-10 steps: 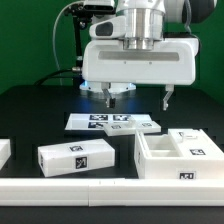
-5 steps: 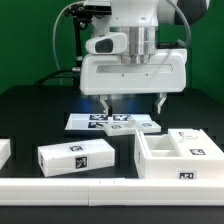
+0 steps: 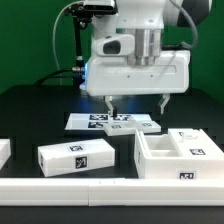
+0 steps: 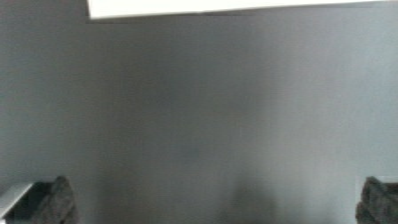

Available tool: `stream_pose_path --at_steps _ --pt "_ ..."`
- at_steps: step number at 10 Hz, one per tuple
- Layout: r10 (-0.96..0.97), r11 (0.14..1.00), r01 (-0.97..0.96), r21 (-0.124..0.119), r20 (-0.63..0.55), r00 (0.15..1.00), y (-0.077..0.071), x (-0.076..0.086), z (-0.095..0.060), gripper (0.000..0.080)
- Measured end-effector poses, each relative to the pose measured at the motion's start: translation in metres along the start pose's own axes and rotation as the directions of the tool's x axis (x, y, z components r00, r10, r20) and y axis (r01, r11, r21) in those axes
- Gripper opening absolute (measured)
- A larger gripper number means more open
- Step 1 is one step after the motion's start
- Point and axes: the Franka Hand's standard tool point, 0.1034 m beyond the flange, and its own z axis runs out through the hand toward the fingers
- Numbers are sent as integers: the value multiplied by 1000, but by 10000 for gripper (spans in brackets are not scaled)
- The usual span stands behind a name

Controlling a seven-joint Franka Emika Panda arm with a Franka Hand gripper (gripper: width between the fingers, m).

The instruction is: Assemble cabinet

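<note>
The cabinet (image 3: pixel 179 157), a hollow white box with compartments and black-and-white tags, sits on the black table at the exterior view's right front. My gripper (image 3: pixel 137 104) hangs above the table behind it, near the marker board (image 3: pixel 113 123). Its fingers (image 3: pixel 109 105) are spread wide apart with nothing between them. In the wrist view the fingertips (image 4: pixel 47 200) show at both edges, far apart, over plain dark table, with a white edge of the marker board (image 4: pixel 214 7) beyond.
A smaller long white block (image 3: pixel 76 155) with several tags lies at the front centre-left. Another white part (image 3: pixel 4 152) shows at the exterior view's left edge. A white rail (image 3: pixel 70 188) runs along the front.
The gripper has shifted and turned slightly. It stays open. The parts on the table have not moved.
</note>
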Motion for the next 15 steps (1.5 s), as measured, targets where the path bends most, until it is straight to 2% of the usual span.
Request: stream_pose_path --at_steps 1,2,3,6,7,8,9,10,12,13,14,15 --pt "37 999 -38 21 33 999 7 -8 5 797" --pt "63 997 -65 31 60 996 9 -24 14 797" --pt "75 997 -76 11 43 996 9 -34 22 797" --pt "69 998 -69 7 48 996 10 -36 22 797" --pt "61 998 -61 -23 5 998 12 -37 24 797" --pt "39 998 -40 -55 -18 999 6 -48 31 797" --pt "23 997 -26 -73 -31 999 -4 -54 36 797" --pt "8 997 -11 -83 -38 999 -8 -53 37 797" --pt "18 996 -21 -83 -38 999 -5 -53 36 797" --pt "19 996 -22 -83 -38 999 -5 -53 36 686" --pt "19 996 -22 -83 -38 999 -5 -53 37 519" --pt "20 996 -23 -83 -38 999 -5 -53 37 519"
